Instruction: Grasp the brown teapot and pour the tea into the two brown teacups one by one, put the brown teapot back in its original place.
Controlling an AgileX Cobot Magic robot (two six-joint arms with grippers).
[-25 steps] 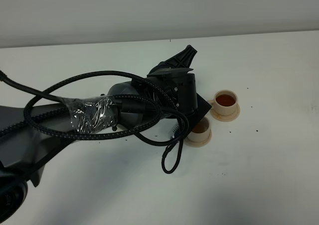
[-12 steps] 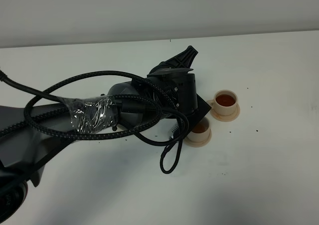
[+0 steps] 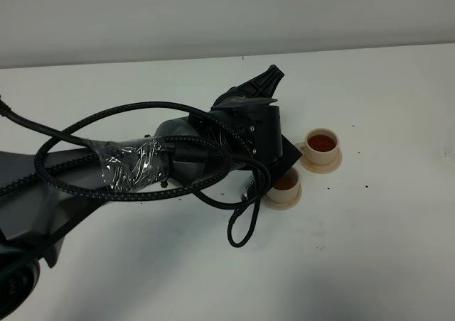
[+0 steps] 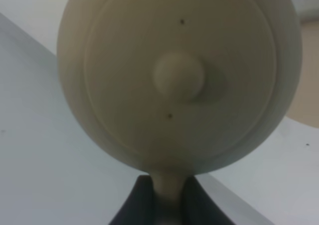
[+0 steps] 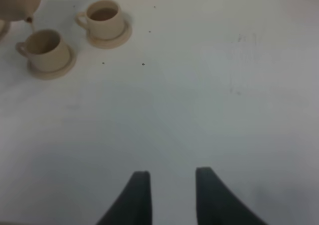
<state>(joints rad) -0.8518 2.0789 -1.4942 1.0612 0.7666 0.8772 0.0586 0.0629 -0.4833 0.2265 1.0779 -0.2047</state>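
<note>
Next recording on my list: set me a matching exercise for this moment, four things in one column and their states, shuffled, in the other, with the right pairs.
Things
1. brown teapot
2. back teacup
3. front teacup
4. right tool

States
A. open, nothing in it, over the table
B. partly hidden in the high view
C. gripped at its handle by the left tool
D. in full view, reddish tea inside

Pairs: 1-C, 2-D, 3-B, 4-A
</note>
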